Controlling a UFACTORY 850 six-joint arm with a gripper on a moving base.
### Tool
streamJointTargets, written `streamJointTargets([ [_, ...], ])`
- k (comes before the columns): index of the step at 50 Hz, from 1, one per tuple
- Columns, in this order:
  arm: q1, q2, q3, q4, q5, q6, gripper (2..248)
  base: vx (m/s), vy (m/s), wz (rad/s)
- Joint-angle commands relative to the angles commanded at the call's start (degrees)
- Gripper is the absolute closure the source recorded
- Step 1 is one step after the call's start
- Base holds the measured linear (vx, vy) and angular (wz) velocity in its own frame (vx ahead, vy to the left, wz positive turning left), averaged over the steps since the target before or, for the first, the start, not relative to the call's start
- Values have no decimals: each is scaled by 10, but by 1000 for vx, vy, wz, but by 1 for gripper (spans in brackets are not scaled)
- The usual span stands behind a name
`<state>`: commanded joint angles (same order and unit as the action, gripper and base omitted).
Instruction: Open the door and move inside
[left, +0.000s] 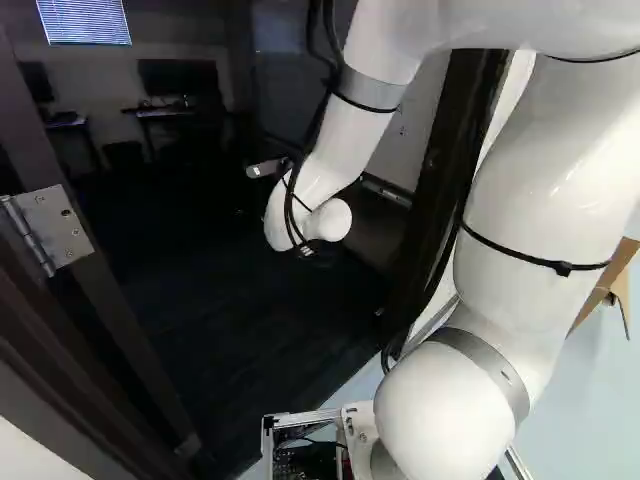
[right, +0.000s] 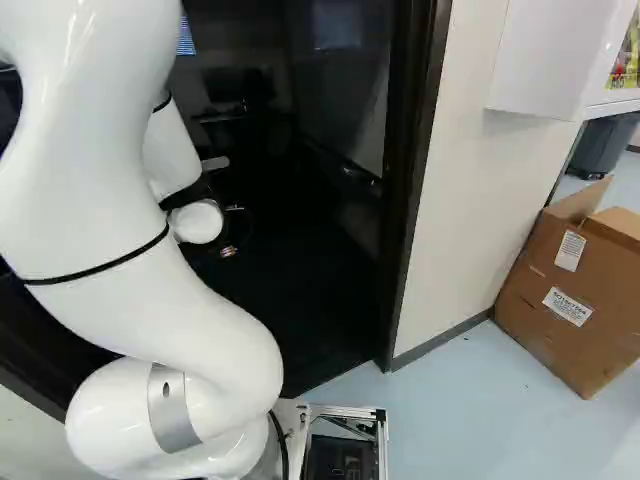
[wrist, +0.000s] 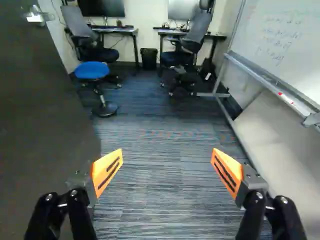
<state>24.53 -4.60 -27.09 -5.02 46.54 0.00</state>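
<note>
Dark, flat door standing open, entry next

The smooth white arm is reaching through the dark brown frame. Beyond, the black, orange-padded gripper is holding nothing, fingers spreading wide beside the door. Opening is looking done; entering is calling for easing the metal-framed base forward toward the round blue stool.
</note>
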Motion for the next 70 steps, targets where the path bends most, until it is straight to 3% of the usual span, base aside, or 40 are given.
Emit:
streamJointTargets([
  [70, -133, 83, 85, 0, 0, 0, 3, 0, 0, 0],
])
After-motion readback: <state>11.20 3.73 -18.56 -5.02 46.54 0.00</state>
